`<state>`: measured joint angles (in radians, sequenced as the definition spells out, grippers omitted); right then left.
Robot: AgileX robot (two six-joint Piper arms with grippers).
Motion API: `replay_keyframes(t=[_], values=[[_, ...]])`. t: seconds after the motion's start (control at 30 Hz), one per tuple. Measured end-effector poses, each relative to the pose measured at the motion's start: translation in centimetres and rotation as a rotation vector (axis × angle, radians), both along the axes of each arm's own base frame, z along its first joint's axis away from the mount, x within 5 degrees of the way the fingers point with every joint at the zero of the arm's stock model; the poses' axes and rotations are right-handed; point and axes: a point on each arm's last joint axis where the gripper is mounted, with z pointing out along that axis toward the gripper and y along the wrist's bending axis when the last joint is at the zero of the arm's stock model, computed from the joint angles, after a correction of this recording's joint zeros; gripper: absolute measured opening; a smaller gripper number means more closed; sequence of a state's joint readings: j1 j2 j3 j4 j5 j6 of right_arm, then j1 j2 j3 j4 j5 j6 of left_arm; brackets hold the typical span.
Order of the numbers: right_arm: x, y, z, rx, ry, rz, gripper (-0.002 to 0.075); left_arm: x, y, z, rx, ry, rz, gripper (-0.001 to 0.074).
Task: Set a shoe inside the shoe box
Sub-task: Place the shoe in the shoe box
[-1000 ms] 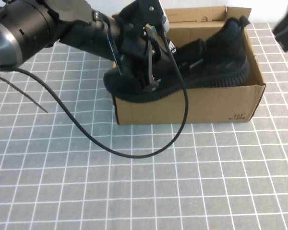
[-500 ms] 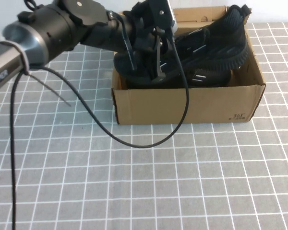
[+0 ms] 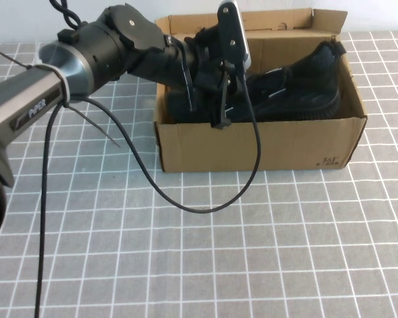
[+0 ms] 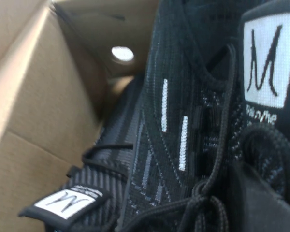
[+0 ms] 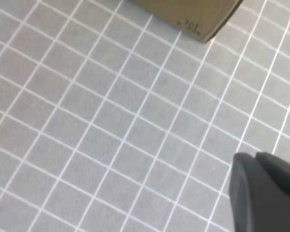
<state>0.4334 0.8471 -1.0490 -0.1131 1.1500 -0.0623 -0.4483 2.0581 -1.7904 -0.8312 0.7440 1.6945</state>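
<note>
The brown shoe box [image 3: 252,149] stands open at the back of the table, lid flap up behind. A black knit shoe [image 3: 298,93] lies inside along its length, heel to the right. My left gripper [image 3: 217,106] reaches into the box from the left and is shut on the shoe's tongue area. In the left wrist view this shoe [image 4: 183,96] fills the right half of the frame, one dark finger [image 4: 263,203] against its laces. A second look-alike shoe [image 4: 101,179] lies beneath it by the box wall [image 4: 43,111]. My right gripper [image 5: 256,162] is shut over bare mat.
A black cable [image 3: 186,205] loops from the left arm down onto the grey grid mat [image 3: 252,265] in front of the box. The box's printed front corner [image 5: 193,19] shows in the right wrist view. The box wall has a round hole [image 4: 122,53].
The left arm has carried the shoe from over the box's front wall back and down, so it now lies inside the box. The right arm has left the high view.
</note>
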Motion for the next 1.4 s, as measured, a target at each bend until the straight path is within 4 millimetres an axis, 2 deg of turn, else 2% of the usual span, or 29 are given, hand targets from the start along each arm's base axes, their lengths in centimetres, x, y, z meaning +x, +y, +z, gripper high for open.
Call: replay_keyframes(t=[0.77,1.13,1.23,1.33,1.4], values=[[-0.5,-0.2,0.3,0.017,-0.034,0.002,-0.0016,0.3,-1.4,-3.8,0.070,0.030,-0.088,0.0018],[-0.4,-0.2,0.4,0.018,-0.035,0.002,-0.0016,0.3,-1.4,-3.9,0.072,0.025,-0.093,0.0027],[-0.4,-0.2,0.4,0.018,-0.035,0.002,-0.0016,0.3,-1.4,-3.9,0.069,0.024,-0.094,0.0111],[-0.4,-0.2,0.4,0.018,-0.036,0.002,-0.0016,0.3,-1.4,-3.6,0.058,0.023,-0.086,0.0260],[-0.4,-0.2,0.4,0.018,-0.036,0.002,-0.0016,0.1,-1.3,-2.6,0.042,0.019,-0.072,0.0357]])
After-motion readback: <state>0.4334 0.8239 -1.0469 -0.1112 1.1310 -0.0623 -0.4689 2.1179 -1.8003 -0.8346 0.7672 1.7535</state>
